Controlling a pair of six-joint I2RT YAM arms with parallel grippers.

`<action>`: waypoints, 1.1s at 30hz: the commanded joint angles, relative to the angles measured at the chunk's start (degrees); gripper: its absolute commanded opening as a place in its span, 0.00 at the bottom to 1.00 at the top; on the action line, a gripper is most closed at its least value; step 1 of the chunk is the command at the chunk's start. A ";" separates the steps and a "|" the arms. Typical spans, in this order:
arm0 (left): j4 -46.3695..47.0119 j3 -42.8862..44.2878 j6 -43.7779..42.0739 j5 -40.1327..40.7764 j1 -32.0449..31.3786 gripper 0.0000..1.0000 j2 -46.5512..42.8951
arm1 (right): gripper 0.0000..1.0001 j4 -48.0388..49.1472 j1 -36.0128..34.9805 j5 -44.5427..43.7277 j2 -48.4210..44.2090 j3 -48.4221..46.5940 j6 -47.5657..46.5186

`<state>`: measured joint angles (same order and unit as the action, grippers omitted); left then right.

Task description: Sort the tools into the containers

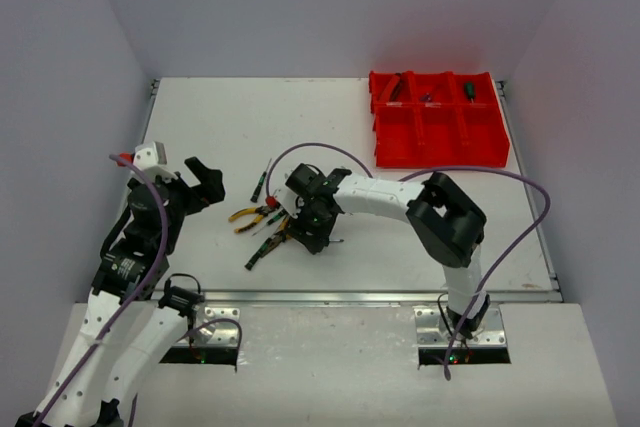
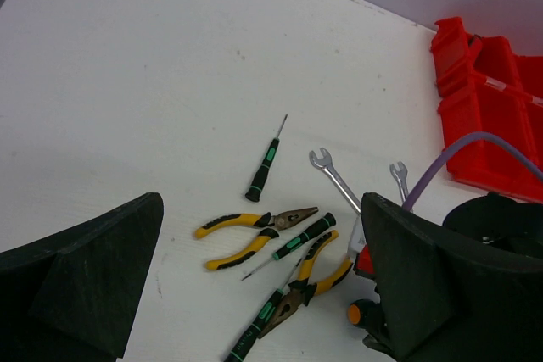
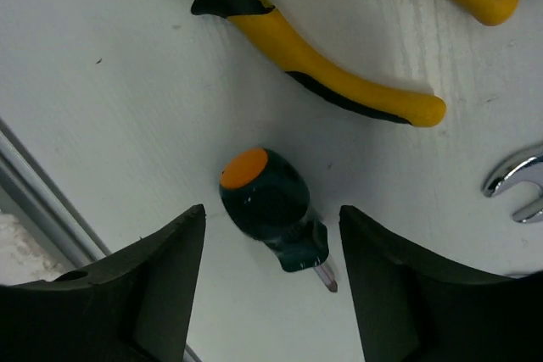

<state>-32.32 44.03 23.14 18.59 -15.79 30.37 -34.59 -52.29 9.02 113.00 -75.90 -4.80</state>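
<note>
Down by the near middle of the counter (image 1: 230, 117), the right hand (image 3: 271, 219) is poised over the tool pile, and look what it's picked out: a stubby screwdriver (image 3: 270, 201), orange cap, dark green grip, lying flat between the two fingers. Fingers partly spread, daylight on both sides of the handle, nothing held yet. So we're at the grab, I'd say, with the carry to come. Next it needs a square pinch on that fat handle, a clean lift, then a long swing to the red bins (image 1: 436, 159) away at the far right corner. Tight company here: yellow pliers (image 3: 339, 74) just beyond the cap, a silver wrench (image 3: 517, 180) off to one side, neither touching the screwdriver. A metal edge strip (image 3: 42, 201) runs close by, so not much slack on that side. From pile to bins the route crosses bare counter. Left hand (image 1: 198, 185) hangs wide open and empty, left of the pile, out of the way.
</note>
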 commanded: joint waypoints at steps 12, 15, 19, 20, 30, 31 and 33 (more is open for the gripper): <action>3.56 0.27 -1.06 -3.13 -0.47 1.00 1.16 | 0.00 10.12 -0.65 -8.45 -9.17 4.77 3.91; 3.58 0.27 -1.16 -3.62 -0.47 1.00 1.45 | 0.00 13.21 1.28 -11.04 -14.73 5.75 5.96; 3.75 0.20 -1.16 -3.75 -0.47 1.00 0.88 | 0.00 13.18 12.57 -13.15 -16.79 1.73 10.15; 3.75 0.18 -1.16 -3.74 -0.47 1.00 0.83 | 0.00 13.15 14.21 -13.06 -16.85 0.43 11.30; 4.17 -0.03 -1.43 -5.34 -0.62 1.00 0.02 | 0.01 14.55 45.29 -29.56 1.95 -31.77 18.40; 4.26 -0.08 -1.43 -5.61 -0.71 1.00 -0.25 | 0.01 15.06 47.23 -31.18 6.25 -36.71 18.13; 4.39 -0.14 -1.54 -5.73 -0.85 1.00 -0.60 | 0.01 15.80 49.54 -33.60 12.29 -44.04 17.90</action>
<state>-31.07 44.02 22.52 14.12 -15.83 30.81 -20.21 -5.40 -15.96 115.04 -106.50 11.90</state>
